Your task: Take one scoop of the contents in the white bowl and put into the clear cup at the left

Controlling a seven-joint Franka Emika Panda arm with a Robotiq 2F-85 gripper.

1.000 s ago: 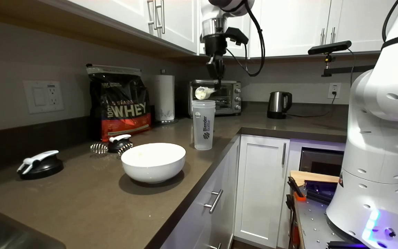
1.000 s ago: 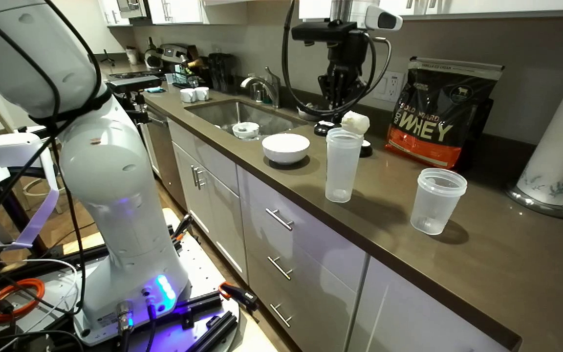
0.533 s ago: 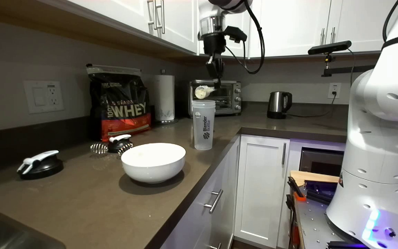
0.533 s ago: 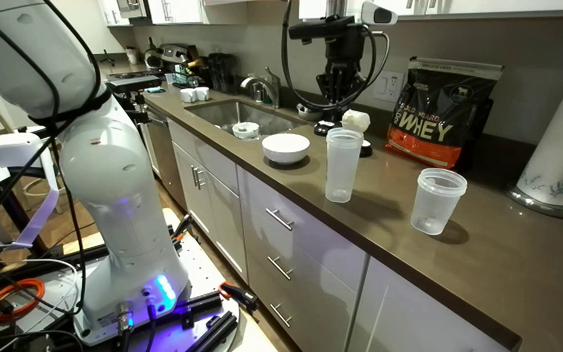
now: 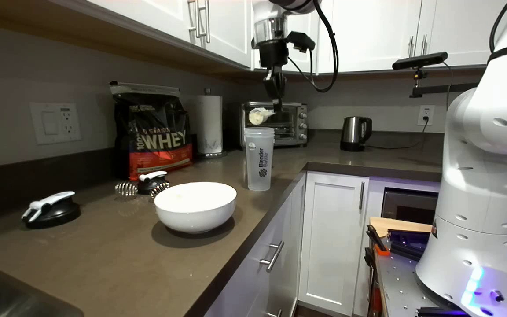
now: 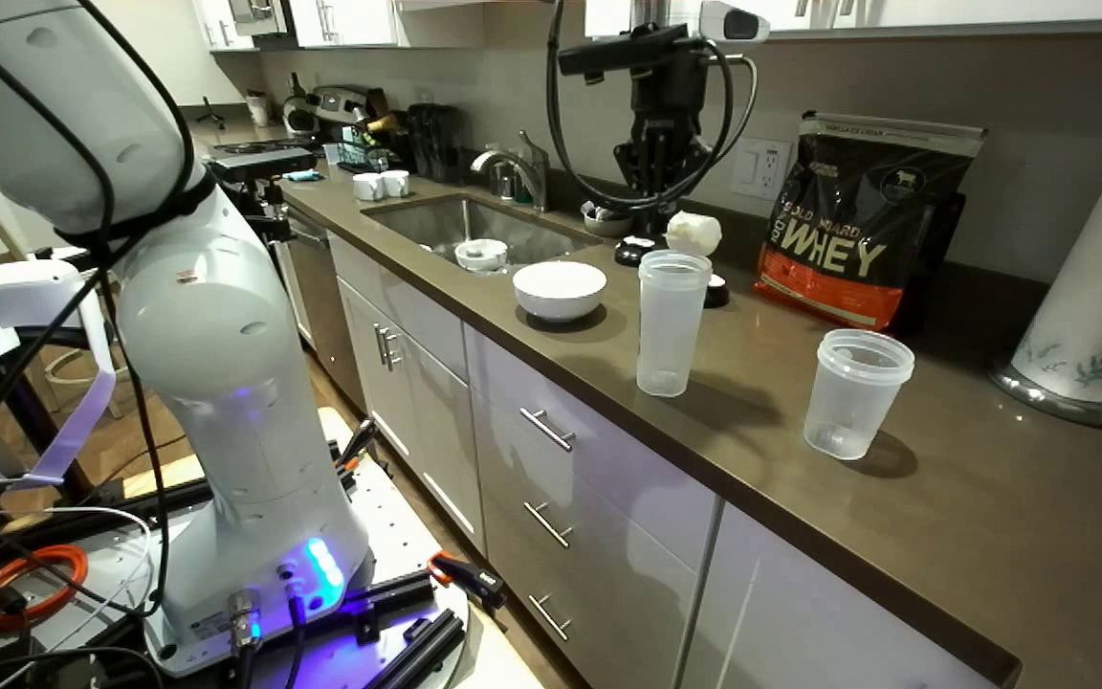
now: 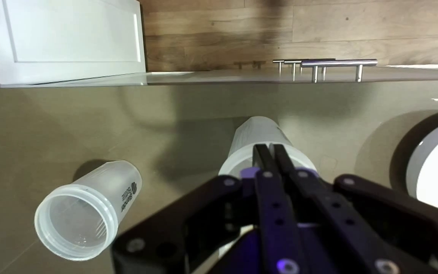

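My gripper (image 5: 277, 108) is shut on the handle of a white scoop (image 5: 259, 116), which holds a lump of cream powder. In both exterior views the scoop hangs just above the mouth of a tall clear cup (image 6: 671, 330), apart from it, its open side tilted sideways. In the wrist view the closed fingertips overlap this cup's rim (image 7: 234, 161); the scoop's bowl is hidden there. A shorter-looking clear cup (image 6: 855, 397) stands farther along the counter. The white bowl (image 5: 196, 215) sits near the counter's front edge; its inside is too bright to make out how much powder lies there.
A black whey bag (image 5: 159, 132) and a paper-towel roll (image 5: 210, 123) stand against the wall. Black lids (image 5: 53, 211) and wire whisk balls (image 5: 126, 188) lie behind the bowl. A toaster oven (image 5: 288, 127) and kettle (image 5: 354, 133) are farther back. Upper cabinets hang overhead.
The wrist has tilted a little and the scoop has risen slightly, staying above the cup's mouth. The bowl and cups have not moved.
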